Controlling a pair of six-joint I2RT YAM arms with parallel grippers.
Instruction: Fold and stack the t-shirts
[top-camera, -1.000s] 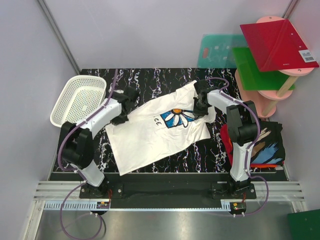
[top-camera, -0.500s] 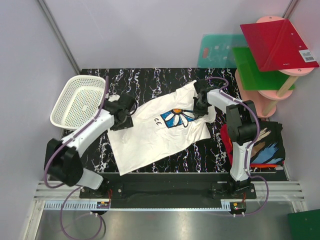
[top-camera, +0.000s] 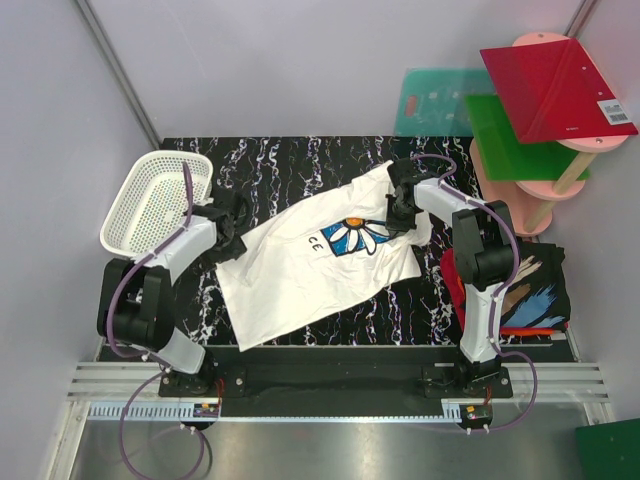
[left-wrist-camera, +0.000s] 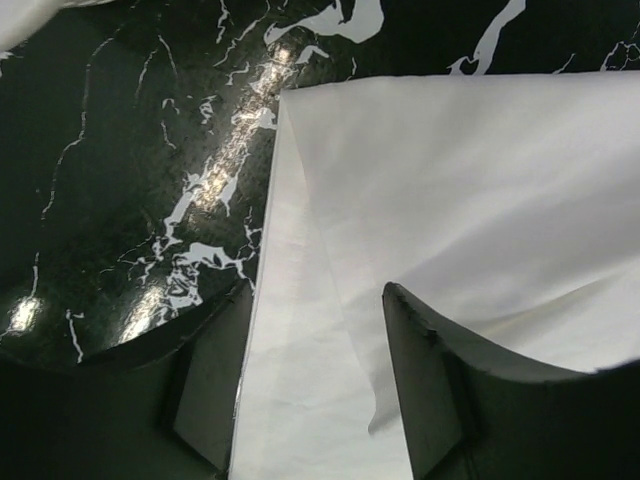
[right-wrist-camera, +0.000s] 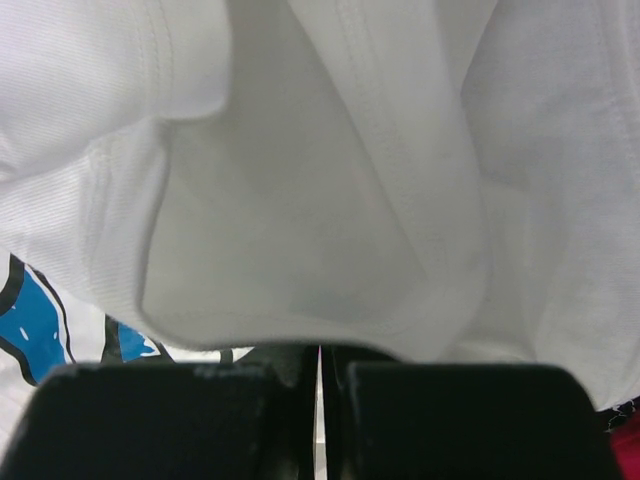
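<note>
**White shirt spread on the table**

The black table has the white shirt lying flat in its middle. The left gripper sits over the shirt's left edge, fingers apart. The right gripper pinches the shirt's far right side.

l hand open, r hand shut, both low.

I read the letters "CE" on the white t-shirt, just left of its daisy print. The white sticker on the red board is too small to read.
</note>
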